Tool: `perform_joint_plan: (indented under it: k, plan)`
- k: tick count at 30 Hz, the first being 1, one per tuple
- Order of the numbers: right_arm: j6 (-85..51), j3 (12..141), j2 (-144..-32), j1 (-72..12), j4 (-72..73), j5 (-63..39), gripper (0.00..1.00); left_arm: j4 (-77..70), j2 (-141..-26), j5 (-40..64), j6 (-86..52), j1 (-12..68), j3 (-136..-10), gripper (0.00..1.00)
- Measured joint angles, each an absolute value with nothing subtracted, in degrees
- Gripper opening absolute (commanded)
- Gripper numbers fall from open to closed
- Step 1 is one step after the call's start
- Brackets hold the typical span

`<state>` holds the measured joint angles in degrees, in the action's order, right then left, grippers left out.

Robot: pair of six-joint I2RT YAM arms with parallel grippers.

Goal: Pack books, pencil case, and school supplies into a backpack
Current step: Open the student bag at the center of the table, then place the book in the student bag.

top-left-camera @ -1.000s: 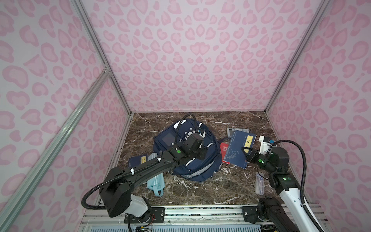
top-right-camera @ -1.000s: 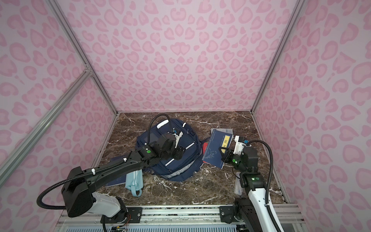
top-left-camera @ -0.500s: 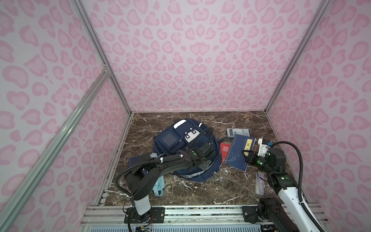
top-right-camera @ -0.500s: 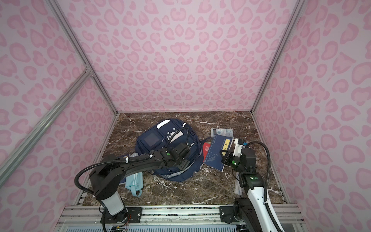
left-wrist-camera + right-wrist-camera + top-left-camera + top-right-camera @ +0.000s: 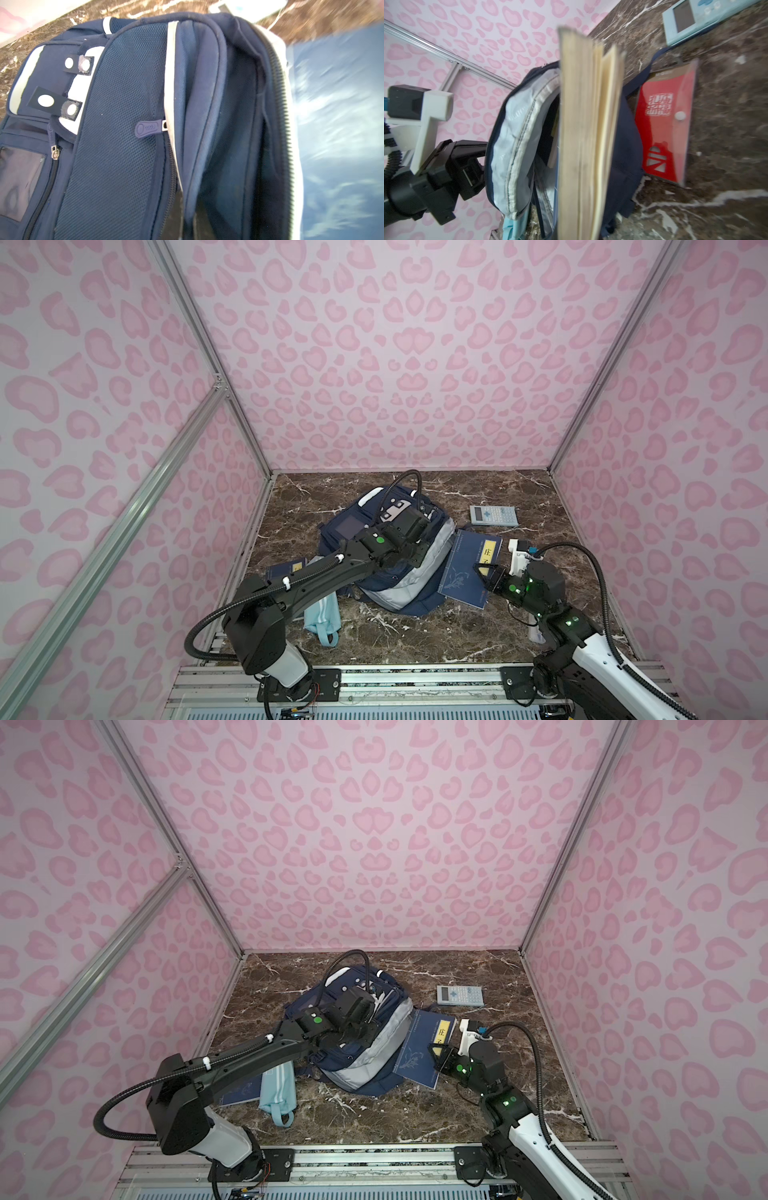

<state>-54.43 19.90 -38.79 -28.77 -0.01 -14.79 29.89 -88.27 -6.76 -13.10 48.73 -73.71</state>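
Left arm is coming back up from its low fold of half a second ago. The left gripper (image 5: 419,559) is now sitting closed at the grey zipper rim of the backpack (image 5: 405,593), apparently pinching it. Main compartment is gaping open in the left wrist view.

Right arm is sliding the yellow-label book (image 5: 465,572) closer to the backpack, leaving the calculator (image 5: 493,515) fully uncovered behind it. On that book's right edge the right gripper (image 5: 487,577) is clamping shut. Book is tilting, with its far edge touching the backpack and its page edges facing the right wrist camera.

Flat on the counter (image 5: 415,639), the red pack (image 5: 662,133) is lying just beside the backpack, hidden by the book in both top views. Under the left arm, the pencil case (image 5: 322,616) and second book (image 5: 286,570) are lying beside the backpack.
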Motion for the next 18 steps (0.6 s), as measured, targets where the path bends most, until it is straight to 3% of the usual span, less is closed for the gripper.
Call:
perform_joint_plan:
  k: [5, 15, 16, 17, 18]
  plan:
    - [-59.8, 24.1, -55.6, -38.2, 10.5, -8.4, 0.00, 32.0, -83.4, 0.8, -13.7, 45.6, -73.6, 0.03]
    - [-65.0, 46.5, -100.6, -44.8, 34.7, -5.7, 0.00, 33.3, -79.8, 7.0, -15.0, 39.7, -74.6, 0.03]
    - [-65.1, 49.0, -104.3, -45.4, 36.0, -5.1, 0.13, 33.5, -79.9, 7.4, -15.0, 39.3, -74.9, 0.03]
    - [-65.5, 51.9, -108.0, -45.9, 36.7, -4.2, 0.33, 33.5, -79.9, 7.6, -15.0, 38.9, -75.1, 0.03]
    - [-66.0, 54.0, -110.6, -46.2, 37.4, -3.8, 0.44, 33.5, -79.9, 7.7, -15.0, 38.6, -75.2, 0.03]
